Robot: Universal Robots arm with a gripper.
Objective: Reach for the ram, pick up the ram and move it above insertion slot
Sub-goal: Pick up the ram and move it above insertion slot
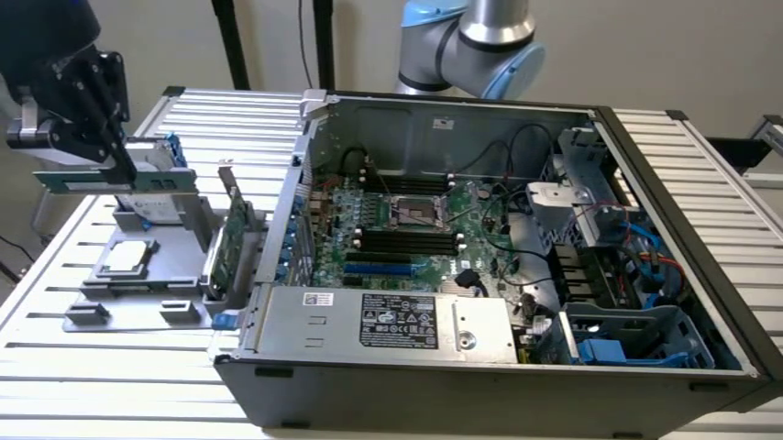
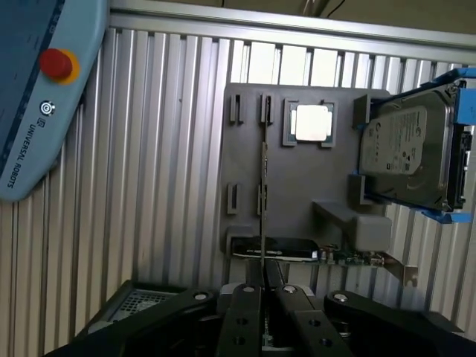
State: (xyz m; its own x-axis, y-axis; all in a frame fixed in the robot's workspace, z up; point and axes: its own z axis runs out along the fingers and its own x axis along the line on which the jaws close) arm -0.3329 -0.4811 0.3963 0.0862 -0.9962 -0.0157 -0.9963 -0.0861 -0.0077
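My gripper [image 1: 119,168] hangs at the exterior view's far left, above the grey fixture plate [image 1: 135,298], well away from the open computer case [image 1: 490,367]. It is shut on the ram [image 1: 110,180], a long thin green stick held level and lifted off the plate. In the wrist view the ram [image 2: 264,186] appears edge-on as a thin line running out from between the closed fingers [image 2: 245,297] of the gripper [image 2: 264,286]. The dark memory slots [image 1: 410,240] lie on the motherboard inside the case, far to the exterior view's right of the gripper.
On the fixture plate [image 2: 297,193] sit a silver processor [image 2: 312,123], a hard drive with blue rails [image 2: 409,149] and a green expansion card with a metal bracket [image 2: 327,255]. The card [image 1: 233,240] stands on the plate's side toward the case. A teach pendant [image 2: 37,89] lies on the slatted table.
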